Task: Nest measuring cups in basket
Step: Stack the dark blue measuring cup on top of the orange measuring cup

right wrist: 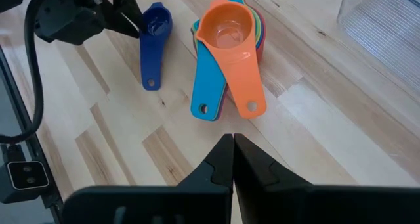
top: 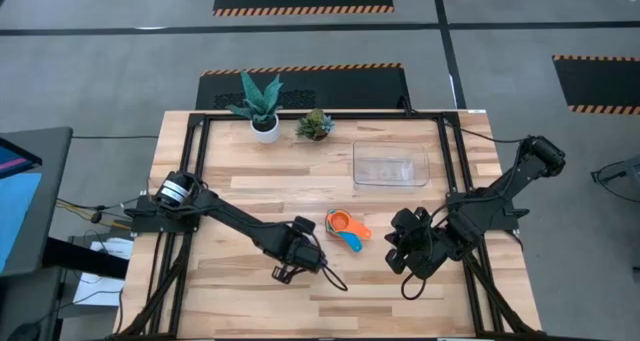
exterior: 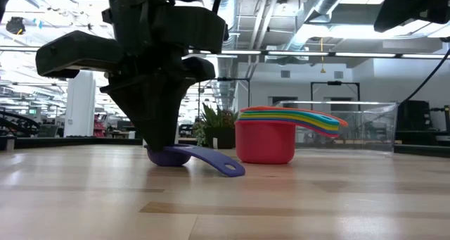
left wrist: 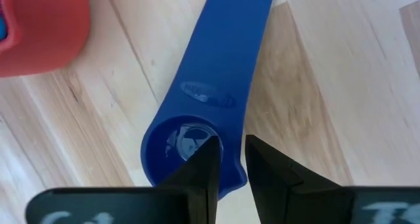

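A dark blue measuring cup (left wrist: 197,99) lies on the wooden table, left of a nested stack of cups (top: 346,227) with a red cup at the bottom (exterior: 265,143) and an orange one on top (right wrist: 226,33). My left gripper (top: 300,245) is down over the blue cup's bowl and part open around its wall. My right gripper (right wrist: 233,159) is shut and empty, right of the stack. The clear basket (top: 390,165) stands empty beyond the stack. My left gripper has one finger (left wrist: 205,168) inside the dark blue cup's bowl and the other (left wrist: 266,168) outside, with the bowl's wall (left wrist: 231,168) between them, on the side with the spout. The fingers come from above, pointing down. The cup's bowl (exterior: 169,156) and handle tip (exterior: 229,170) rest on the table.
A white plant pot (top: 264,127) and a small green plant (top: 315,124) stand at the table's far edge, left of the basket. Bare wood lies between the stack and the basket and along the near edge.
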Available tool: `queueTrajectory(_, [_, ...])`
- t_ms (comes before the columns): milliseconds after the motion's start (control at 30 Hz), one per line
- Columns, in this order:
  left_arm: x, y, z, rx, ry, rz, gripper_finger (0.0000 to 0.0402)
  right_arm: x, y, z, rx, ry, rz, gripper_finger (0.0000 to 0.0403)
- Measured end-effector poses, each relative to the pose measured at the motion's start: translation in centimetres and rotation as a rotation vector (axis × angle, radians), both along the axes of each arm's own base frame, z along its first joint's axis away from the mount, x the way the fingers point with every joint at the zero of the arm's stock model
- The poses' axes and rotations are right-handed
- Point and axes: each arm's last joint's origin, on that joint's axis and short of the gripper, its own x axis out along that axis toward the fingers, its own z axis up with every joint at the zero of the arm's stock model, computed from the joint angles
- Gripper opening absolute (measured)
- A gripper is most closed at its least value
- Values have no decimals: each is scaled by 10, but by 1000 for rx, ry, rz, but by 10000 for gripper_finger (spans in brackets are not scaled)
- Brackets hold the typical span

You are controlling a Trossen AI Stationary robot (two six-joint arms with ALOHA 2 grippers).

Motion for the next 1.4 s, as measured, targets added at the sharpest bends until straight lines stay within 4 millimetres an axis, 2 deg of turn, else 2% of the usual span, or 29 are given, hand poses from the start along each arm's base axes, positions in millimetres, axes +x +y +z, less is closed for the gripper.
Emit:
queueTrajectory(500, [0, 3, -1, -28, 12, 42, 62, 0, 0, 0, -3, 1, 4, 27])
queueTrajectory(667, [-2, 8, -10, -89, 27, 63, 62, 0, 0, 0, -5, 1, 6, 27])
queueTrajectory(800, [-1, 8, -11, -98, 24, 84, 60, 0, 0, 0, -5, 1, 6, 27])
queueTrajectory(867, [-1, 8, -11, -94, 23, 74, 50, 0, 0, 0, -5, 1, 6, 27])
queueTrajectory(967, [-1, 8, -11, -84, 14, 48, 13, 0, 0, 0, -4, 1, 6, 27])
queueTrajectory(1033, [1, 8, -8, -65, 8, 31, 7, 0, 0, 0, -3, -1, 6, 27])
queueTrajectory(1133, [2, 7, 7, 3, 26, -11, 4, 1, 1, 0, 2, -7, 6, 27])
queueTrajectory(1267, [8, 5, 47, 108, 10, -32, 3, 2, 1, 1, 13, -21, 6, 27])
queueTrajectory(1400, [26, 12, 78, 67, -112, 6, 2, 3, 2, 2, 22, -33, 6, 27])
